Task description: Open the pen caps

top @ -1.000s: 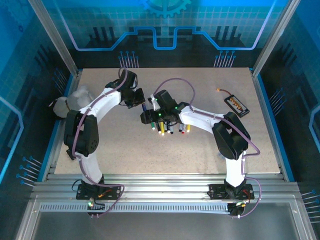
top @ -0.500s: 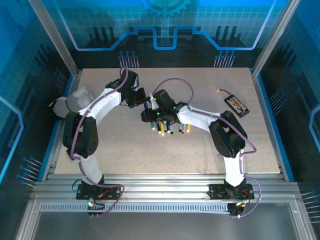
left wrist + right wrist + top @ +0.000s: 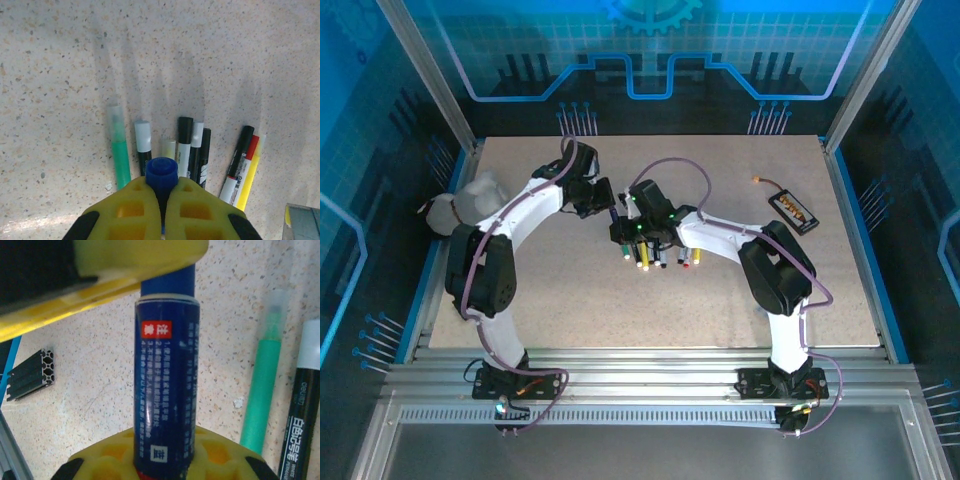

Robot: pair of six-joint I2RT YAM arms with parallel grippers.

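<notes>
Speckled table (image 3: 570, 300), blue pen (image 3: 165, 385) gripped in both end effectors (image 3: 162, 186) (image 3: 165, 452)

Tabletop (image 3: 620, 300): flat, speckled beige. A row of capped pens (image 3: 665, 258) lies side by side near its centre. The row includes a green pen (image 3: 119, 155) and a yellow pen (image 3: 254, 172). A black slab (image 3: 793, 210) with a short wire lies at the right rear, well apart.

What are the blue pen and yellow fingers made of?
Blue pen: likely glossy plastic; light streaks shine along its printed barrel. Yellow fingers: probably soft matte plastic or rubber; dull surface with moulded hollows.
</notes>
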